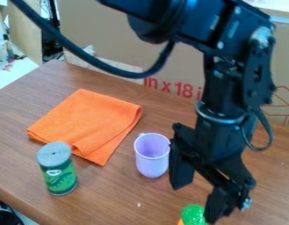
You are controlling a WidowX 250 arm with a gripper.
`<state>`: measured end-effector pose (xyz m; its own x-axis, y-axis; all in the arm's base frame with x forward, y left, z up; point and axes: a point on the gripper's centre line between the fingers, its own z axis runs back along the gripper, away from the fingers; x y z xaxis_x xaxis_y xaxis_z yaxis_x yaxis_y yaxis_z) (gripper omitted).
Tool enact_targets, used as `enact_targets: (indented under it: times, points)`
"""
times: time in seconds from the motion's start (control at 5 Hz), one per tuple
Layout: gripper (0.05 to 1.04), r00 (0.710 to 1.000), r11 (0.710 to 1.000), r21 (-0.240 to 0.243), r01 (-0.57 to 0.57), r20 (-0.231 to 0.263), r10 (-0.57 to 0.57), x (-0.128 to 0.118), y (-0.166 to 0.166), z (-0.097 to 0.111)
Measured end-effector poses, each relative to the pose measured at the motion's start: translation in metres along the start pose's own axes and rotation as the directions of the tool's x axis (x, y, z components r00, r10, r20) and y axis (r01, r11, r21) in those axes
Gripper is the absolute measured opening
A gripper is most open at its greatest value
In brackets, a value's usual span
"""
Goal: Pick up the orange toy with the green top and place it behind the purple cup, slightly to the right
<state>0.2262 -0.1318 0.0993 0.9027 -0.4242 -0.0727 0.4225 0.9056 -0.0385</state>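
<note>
Green-and-orange thing lies close by your tool — tool released, fingers spread; purple cup upright, just camera-left of it.

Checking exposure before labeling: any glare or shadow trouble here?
Camera view: light looks diffuse, shadows soft, with a thin dark edge under the orange cloth; small bright highlights on the black robot arm; no harsh glare on the wooden tabletop; the pincer reads very dark, its surface detail partly lost.
</note>
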Motion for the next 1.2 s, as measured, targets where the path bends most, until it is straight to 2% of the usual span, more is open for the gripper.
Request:
enact_targets:
  times: [0.2,0.4,0.6,0.8,1.0,1.2]
  points:
    - [1.001,0.998,1.000,0.020,0.012,-0.059,-0.011,0.001,0.001,-0.014]
    - [1.001,0.996,0.998,0.033,0.055,-0.072,-0.053,0.002,0.003,-0.019]
    - [1.001,0.995,0.996,0.051,0.067,-0.080,-0.063,0.002,0.006,-0.021]
    - [1.001,0.993,0.996,0.048,0.080,-0.095,-0.075,0.004,0.007,-0.030]
    - [1.001,0.995,0.996,0.031,0.087,-0.059,-0.085,0.009,0.004,-0.031]
    - [1.001,0.993,0.996,0.022,0.090,-0.075,-0.088,0.010,0.003,-0.038]
